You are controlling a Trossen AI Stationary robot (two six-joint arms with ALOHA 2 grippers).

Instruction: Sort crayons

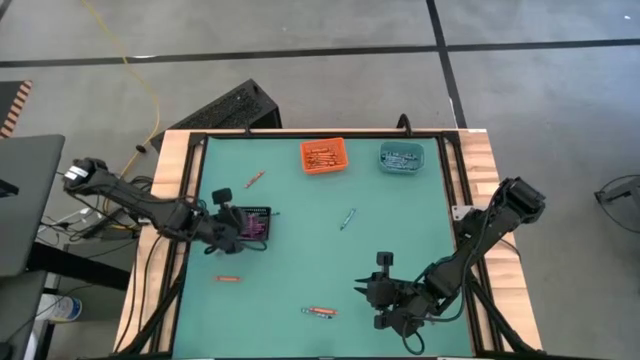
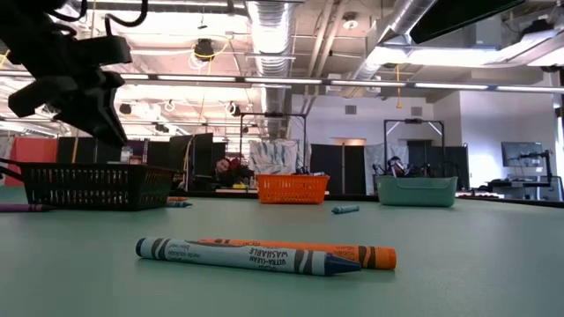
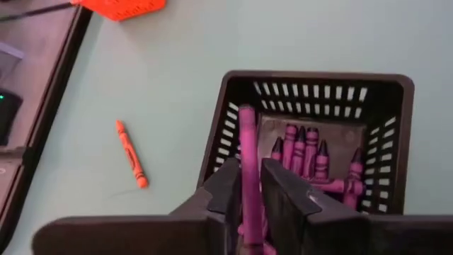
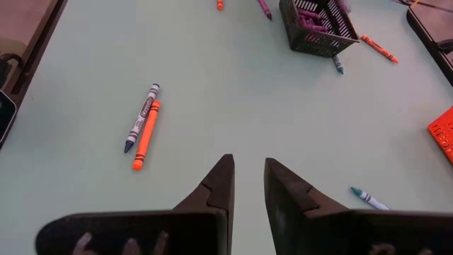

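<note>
Purple crayon [image 3: 247,159] upright between my left gripper's [image 3: 244,185] fingers, gripped over the black basket [image 3: 393,152] holding more purple crayons, my right gripper [image 4: 246,180] waiting with fingers slightly parted, blue and orange crayons [image 4: 142,127] just ahead of it.

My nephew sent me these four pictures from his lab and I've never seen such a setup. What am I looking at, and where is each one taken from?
These are two dark robot arms at a green table, sorting wax crayons by colour. One picture looks straight down, one sits at table height, and two come from cameras on the wrists. The left gripper hovers over a black slotted bin of purple crayons, with one purple crayon between its fingers. The right gripper waits empty and slightly apart, near a blue and an orange crayon lying side by side. At the far edge stand an orange mesh bin and a teal bin. More loose crayons lie scattered.
</note>
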